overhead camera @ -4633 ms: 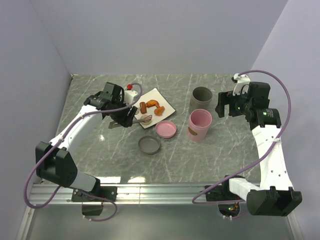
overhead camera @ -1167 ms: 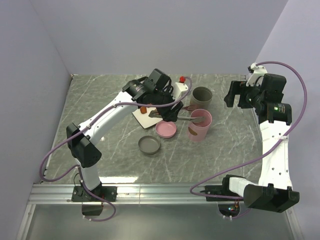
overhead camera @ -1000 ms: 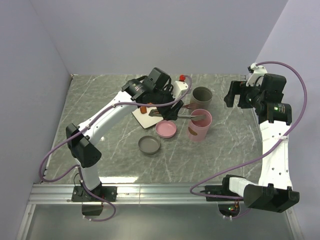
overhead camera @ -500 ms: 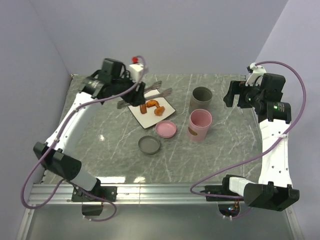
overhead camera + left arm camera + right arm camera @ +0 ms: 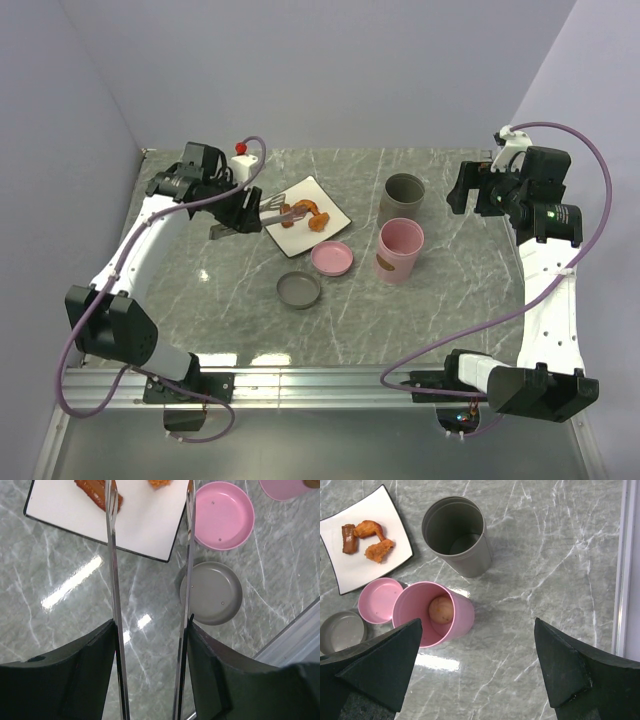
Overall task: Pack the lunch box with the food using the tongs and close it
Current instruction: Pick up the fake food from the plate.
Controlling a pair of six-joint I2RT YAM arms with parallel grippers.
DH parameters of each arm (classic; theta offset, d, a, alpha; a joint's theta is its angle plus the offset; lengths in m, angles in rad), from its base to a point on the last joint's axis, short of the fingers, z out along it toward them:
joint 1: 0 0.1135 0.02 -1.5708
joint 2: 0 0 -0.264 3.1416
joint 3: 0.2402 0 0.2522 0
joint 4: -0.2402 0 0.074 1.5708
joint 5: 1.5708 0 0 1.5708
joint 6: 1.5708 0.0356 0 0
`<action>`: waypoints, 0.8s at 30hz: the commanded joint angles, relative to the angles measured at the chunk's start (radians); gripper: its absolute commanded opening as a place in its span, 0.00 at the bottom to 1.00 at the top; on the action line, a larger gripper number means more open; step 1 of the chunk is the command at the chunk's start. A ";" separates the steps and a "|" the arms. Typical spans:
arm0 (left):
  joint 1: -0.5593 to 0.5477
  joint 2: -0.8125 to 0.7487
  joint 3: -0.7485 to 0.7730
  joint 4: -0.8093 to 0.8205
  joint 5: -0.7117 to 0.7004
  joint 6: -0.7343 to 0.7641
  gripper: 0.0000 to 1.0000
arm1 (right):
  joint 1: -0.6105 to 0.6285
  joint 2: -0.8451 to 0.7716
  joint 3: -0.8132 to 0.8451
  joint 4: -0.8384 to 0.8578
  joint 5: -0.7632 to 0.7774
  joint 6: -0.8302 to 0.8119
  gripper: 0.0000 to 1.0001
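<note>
My left gripper (image 5: 243, 212) (image 5: 150, 622) is shut on the tongs (image 5: 272, 209) (image 5: 111, 575), whose two arms stand apart and reach over the white plate (image 5: 305, 235) (image 5: 145, 525). One tip lies at the brown sausage (image 5: 287, 212) (image 5: 95, 490) (image 5: 348, 539). A curved orange piece (image 5: 313, 207) (image 5: 370, 528) and a nugget (image 5: 320, 224) (image 5: 379, 550) also sit on the plate. The pink lunch box tub (image 5: 401, 250) (image 5: 465, 615) holds a pale beige ball (image 5: 441, 609). My right gripper (image 5: 468, 195) (image 5: 478, 622) hangs open and empty above the table to the right of the tubs.
A grey tub (image 5: 403, 197) (image 5: 456, 535) stands behind the pink one. A pink lid (image 5: 331, 258) (image 5: 223, 515) (image 5: 379, 600) and a grey lid (image 5: 299, 290) (image 5: 212, 593) (image 5: 340, 630) lie in front of the plate. Walls close off the left, back and right.
My left arm has left the pink tub, swung left over the plate and come down. The tongs' tips now sit at the sausage. The right arm has stayed still.
</note>
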 commanded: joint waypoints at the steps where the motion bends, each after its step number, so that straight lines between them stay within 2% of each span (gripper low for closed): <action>1: -0.003 0.026 0.009 0.058 0.050 0.027 0.62 | -0.006 -0.001 0.012 0.006 -0.005 -0.004 1.00; 9: -0.013 0.158 0.028 0.098 0.040 0.038 0.61 | -0.006 0.002 0.003 0.006 -0.005 -0.006 1.00; 24: -0.101 0.279 0.072 0.158 -0.039 0.024 0.60 | -0.006 0.008 -0.006 0.014 0.000 -0.009 1.00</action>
